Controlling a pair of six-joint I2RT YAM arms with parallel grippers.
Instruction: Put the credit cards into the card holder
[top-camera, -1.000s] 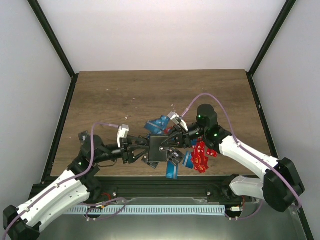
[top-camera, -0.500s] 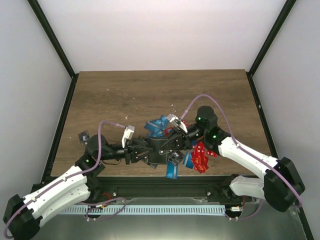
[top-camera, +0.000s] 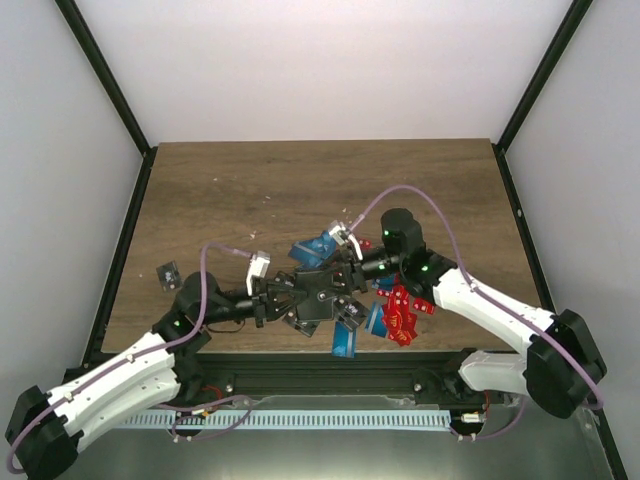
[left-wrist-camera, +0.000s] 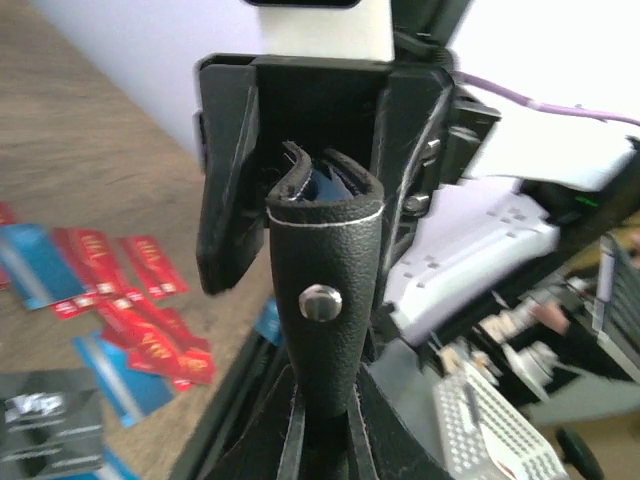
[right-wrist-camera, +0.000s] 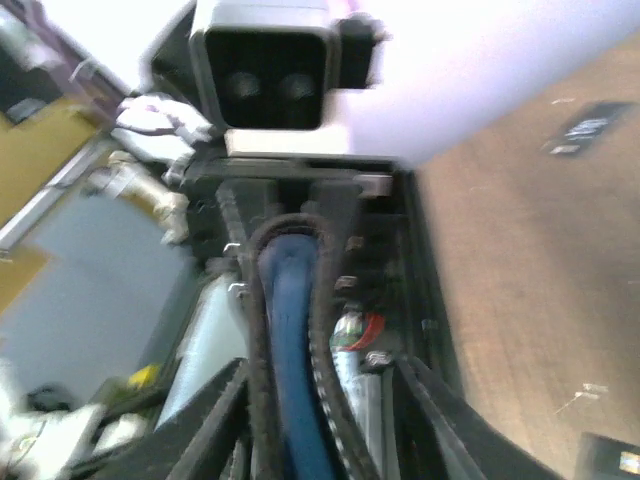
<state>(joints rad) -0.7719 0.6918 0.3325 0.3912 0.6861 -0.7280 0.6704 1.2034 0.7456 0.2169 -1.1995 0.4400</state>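
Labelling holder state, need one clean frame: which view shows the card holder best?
Left wrist. The card holder stands close and sharp, its snap stud facing the lens, a blue card showing inside its fold. Right wrist shows it edge-on and blurred; top external only a small dark square.

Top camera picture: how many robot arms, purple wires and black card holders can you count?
Robot arms: 2, the left arm and the right arm
Purple wires: 2, the left wire and the right wire
Card holder: 1
Total: 5
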